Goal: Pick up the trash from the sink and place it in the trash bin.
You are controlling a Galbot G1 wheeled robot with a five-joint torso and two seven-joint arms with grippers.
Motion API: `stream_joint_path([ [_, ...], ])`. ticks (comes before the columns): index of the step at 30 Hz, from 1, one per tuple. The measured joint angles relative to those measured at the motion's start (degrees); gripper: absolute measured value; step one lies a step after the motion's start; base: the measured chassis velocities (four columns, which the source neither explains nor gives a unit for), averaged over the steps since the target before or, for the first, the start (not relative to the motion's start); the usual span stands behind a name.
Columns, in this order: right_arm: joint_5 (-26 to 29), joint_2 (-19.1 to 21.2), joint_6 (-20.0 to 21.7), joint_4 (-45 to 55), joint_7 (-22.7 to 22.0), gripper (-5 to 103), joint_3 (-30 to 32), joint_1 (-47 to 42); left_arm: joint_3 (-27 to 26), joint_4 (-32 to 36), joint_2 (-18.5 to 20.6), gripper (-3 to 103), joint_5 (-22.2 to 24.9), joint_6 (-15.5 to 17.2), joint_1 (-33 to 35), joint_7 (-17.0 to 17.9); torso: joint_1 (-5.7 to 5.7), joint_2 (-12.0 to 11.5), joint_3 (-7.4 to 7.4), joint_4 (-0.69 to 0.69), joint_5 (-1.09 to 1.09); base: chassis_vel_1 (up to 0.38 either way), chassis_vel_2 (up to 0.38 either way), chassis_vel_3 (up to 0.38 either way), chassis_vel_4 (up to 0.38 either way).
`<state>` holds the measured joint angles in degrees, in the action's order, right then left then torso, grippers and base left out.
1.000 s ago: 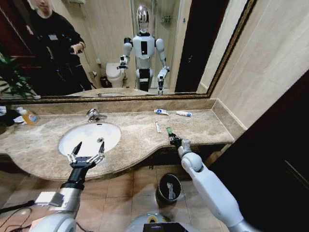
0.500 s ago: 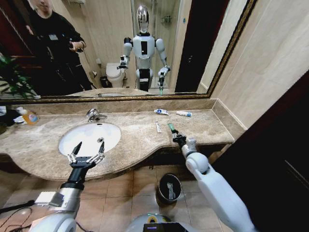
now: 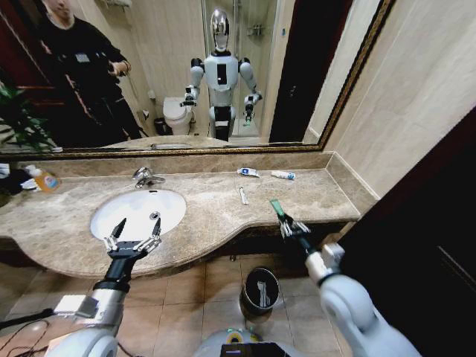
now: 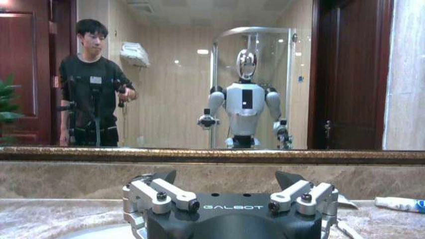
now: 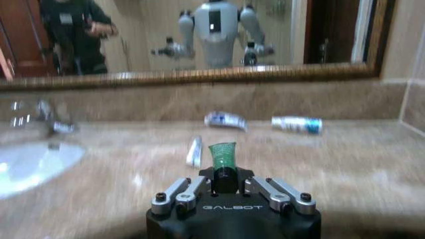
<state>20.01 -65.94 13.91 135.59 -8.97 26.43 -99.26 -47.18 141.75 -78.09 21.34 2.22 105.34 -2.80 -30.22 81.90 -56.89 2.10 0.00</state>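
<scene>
Transfer step: my right tool (image 3: 286,221) grips the green-black tube (image 3: 277,207), lifted off the worktop (image 3: 312,195) at its front edge. Left tool (image 3: 134,236) hovers open over the sink (image 3: 119,212). Next, I judge, lowering toward the trash bin (image 3: 260,288) on the floor.

The left pincer (image 3: 135,234) has silver metal linkage fingers with black pointed tips and dark screws on a black block body lettered GALBOT in white. The right pincer (image 5: 230,185) is built alike. Both arms carry glossy pale grey-white rounded shells with dark joints.
</scene>
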Motion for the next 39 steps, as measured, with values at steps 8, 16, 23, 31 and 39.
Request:
stream_joint_path([
  [8, -8.15, -6.05, -5.77, -8.21, 5.81, 21, -1.0, -6.33, 0.0, -0.01, -0.01, 100, 0.0, 0.0, 0.0, 0.0, 0.0, 0.0, -0.01, 0.0, -0.01, 0.0, 0.0, 0.0, 0.0],
  [16, -13.29, -10.52, -7.51, -25.11, 8.24, 21, -3.76, 1.11, 0.0, -0.01, 0.0, 100, 0.01, 0.0, 0.0, 0.0, 0.0, -0.01, -0.01, 0.01, -0.01, 0.0, 0.0, 0.0, 0.0],
  [23, -15.54, -14.56, -9.96, -45.23, 10.57, 21, -4.06, 11.7, 0.0, 0.0, 0.0, 100, 0.0, 0.0, 0.0, 0.0, -0.01, -0.02, -0.02, 0.02, 0.0, 0.0, 0.0, 0.0, 0.0],
  [31, -17.26, -17.27, -13.93, -59.41, 11.12, 21, -3.23, 17.74, 0.0, 0.0, -0.01, 100, 0.01, 0.0, 0.0, 0.0, -0.02, -0.02, -0.02, 0.01, 0.0, 0.0, 0.0, 0.0, 0.0],
  [39, -17.46, -18.31, -16.76, -69.06, 10.99, 21, -3.22, 22.95, 0.0, -0.01, 0.0, 100, 0.0, 0.0, 0.0, 0.0, -0.02, -0.02, -0.02, 0.01, 0.0, 0.0, 0.0, 0.0, 0.0],
])
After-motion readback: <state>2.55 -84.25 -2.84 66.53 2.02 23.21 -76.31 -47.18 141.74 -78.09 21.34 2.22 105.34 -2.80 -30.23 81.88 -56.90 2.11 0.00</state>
